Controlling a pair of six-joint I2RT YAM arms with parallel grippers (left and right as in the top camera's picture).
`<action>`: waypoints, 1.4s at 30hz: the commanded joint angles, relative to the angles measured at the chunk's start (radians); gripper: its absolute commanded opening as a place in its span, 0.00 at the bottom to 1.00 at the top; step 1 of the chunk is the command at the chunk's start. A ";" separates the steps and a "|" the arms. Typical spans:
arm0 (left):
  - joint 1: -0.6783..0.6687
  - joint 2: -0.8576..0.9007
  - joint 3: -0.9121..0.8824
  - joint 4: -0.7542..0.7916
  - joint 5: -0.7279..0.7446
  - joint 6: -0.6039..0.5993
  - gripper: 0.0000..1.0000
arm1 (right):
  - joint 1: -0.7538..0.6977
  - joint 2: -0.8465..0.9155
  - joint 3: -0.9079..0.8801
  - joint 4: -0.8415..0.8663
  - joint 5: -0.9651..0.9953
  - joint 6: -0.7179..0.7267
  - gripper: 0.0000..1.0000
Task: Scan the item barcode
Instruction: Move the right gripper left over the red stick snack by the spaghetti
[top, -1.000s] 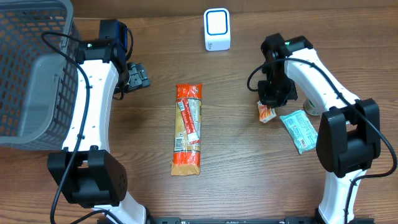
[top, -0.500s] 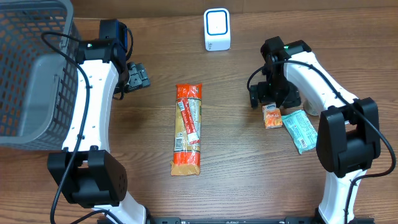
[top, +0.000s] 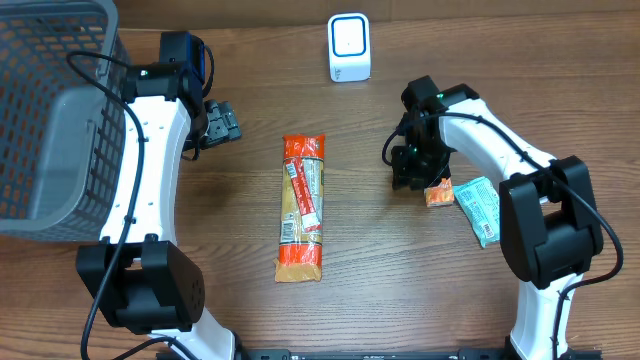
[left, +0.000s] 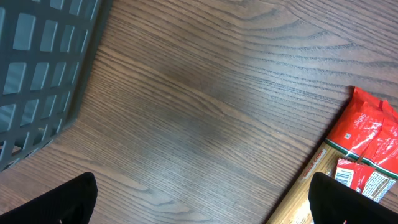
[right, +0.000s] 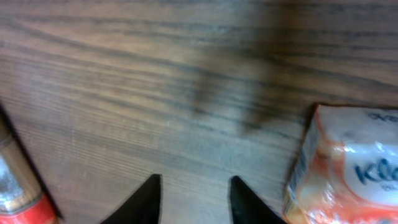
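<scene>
The right end effector (top: 410, 172) is hanging low over the tabletop (top: 370, 290), just beside the small orange packet (top: 437, 193), on the side toward the long snack package (top: 302, 207). Its jaws are standing only partly apart and are gripping nothing; the wrist view is showing bare wood between them. The left end effector (top: 222, 122) is waiting wide apart and empty near the basket (top: 40, 60). The orange packet is lying flat just beside the teal packet (top: 478, 208), well apart from the scanner (top: 349, 47). For a good grasp, I think the right arm should be shifting sideways until the packet is sitting between the fingers, closing on its edges without covering the barcode or dragging the teal neighbour.
</scene>
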 joint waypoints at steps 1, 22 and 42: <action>-0.001 -0.001 -0.003 0.000 -0.010 0.015 1.00 | 0.009 -0.017 -0.041 0.053 0.035 0.002 0.25; -0.001 -0.001 -0.003 0.001 -0.009 0.015 1.00 | -0.035 -0.032 0.010 -0.019 0.360 0.098 0.22; -0.001 -0.002 -0.003 0.001 -0.009 0.015 1.00 | 0.207 -0.081 0.119 0.122 -0.192 0.100 0.83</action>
